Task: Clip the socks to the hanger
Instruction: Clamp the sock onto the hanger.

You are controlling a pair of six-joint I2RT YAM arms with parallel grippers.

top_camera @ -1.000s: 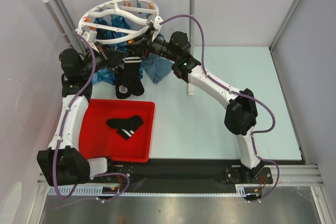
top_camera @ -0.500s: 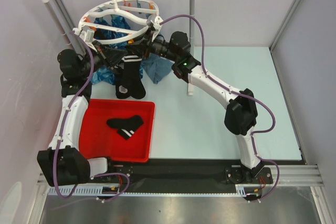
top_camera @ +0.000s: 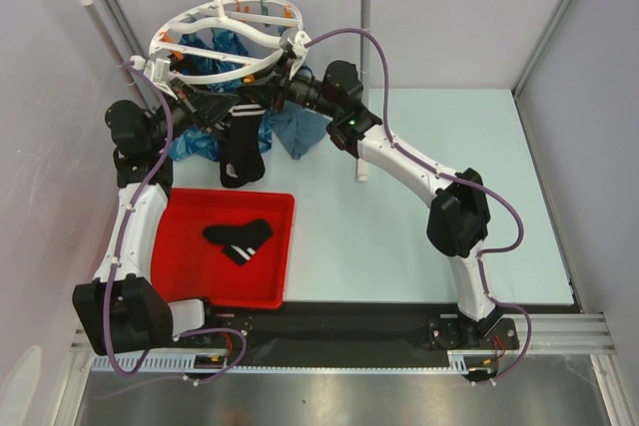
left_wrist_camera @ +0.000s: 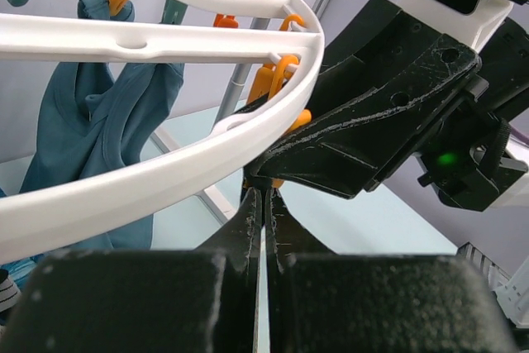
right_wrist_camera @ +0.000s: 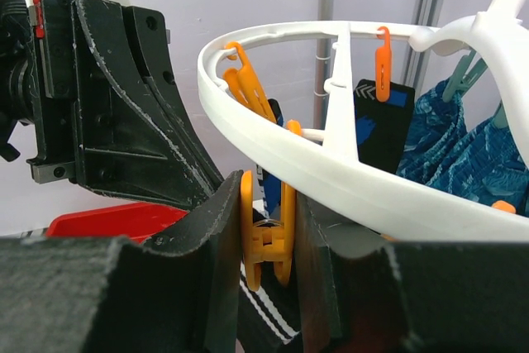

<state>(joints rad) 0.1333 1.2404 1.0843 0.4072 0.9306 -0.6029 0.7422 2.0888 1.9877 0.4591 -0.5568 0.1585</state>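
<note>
While the right hand pinches an orange clip on the near rim of the hanger, the left hand comes up against it from the opposite side, fingertips just under that same clip. The right hand's fingers are narrow, pressed on either side of the clip's upper part. The left hand's fingers are nearly together, with only a sliver of light between them. No fabric shows between them in its own view. Yet the hanging sock drops straight down from where the two hands meet, so the left hand is judged to be gripping its cuff.

The step in hand appears to be feeding that cuff into the squeezed clip. From the right wrist view, white stripes of the sock show just below the clip, so the cuff seems close to the clip's mouth; whether it is already inside cannot be told. The next move likely calls for the cuff to sit fully between the clip's halves before the right hand eases its squeeze, with the left hand letting go only after that.

Below the left hand, toward its arm's base, a red tray rests on the desk and holds one more black sock with white stripes. Blue cloth hangs just beneath the right hand.
</note>
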